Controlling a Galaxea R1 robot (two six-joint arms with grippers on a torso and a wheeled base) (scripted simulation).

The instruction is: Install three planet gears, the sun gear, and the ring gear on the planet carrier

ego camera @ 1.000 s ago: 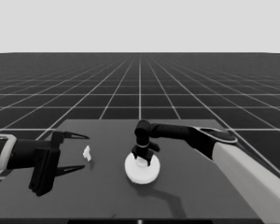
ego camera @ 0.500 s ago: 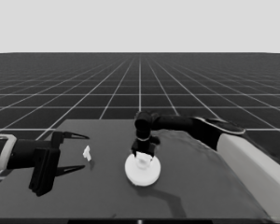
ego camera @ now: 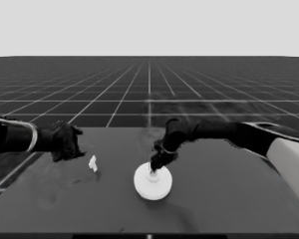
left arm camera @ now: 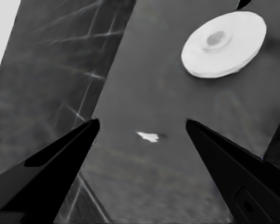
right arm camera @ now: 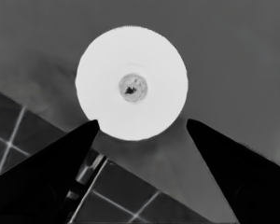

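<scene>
The ring gear [ego camera: 153, 181], the larger round part with a small central hole, lies flat on the table at about the centre. It also shows in the right wrist view [right arm camera: 130, 84] and the left wrist view [left arm camera: 224, 44]. My right gripper [ego camera: 157, 162] hangs just above its far rim. That gripper [right arm camera: 142, 122] is open, its fingers apart from the disc and holding nothing. My left gripper [ego camera: 70, 144] waits open over the table's left end [left arm camera: 142, 122]. No planet gears and no planet carrier are visible.
A thin white piece [ego camera: 93, 163] lies on the table between the left gripper and the ring gear, seen also beyond the left fingers [left arm camera: 148, 136]. The table's left edge [left arm camera: 109, 70] runs close by the left gripper.
The right arm has shifted, its wrist a little higher over the ring gear. The left gripper has swung up and toward the table's middle. The ring gear and thin piece have not moved.
</scene>
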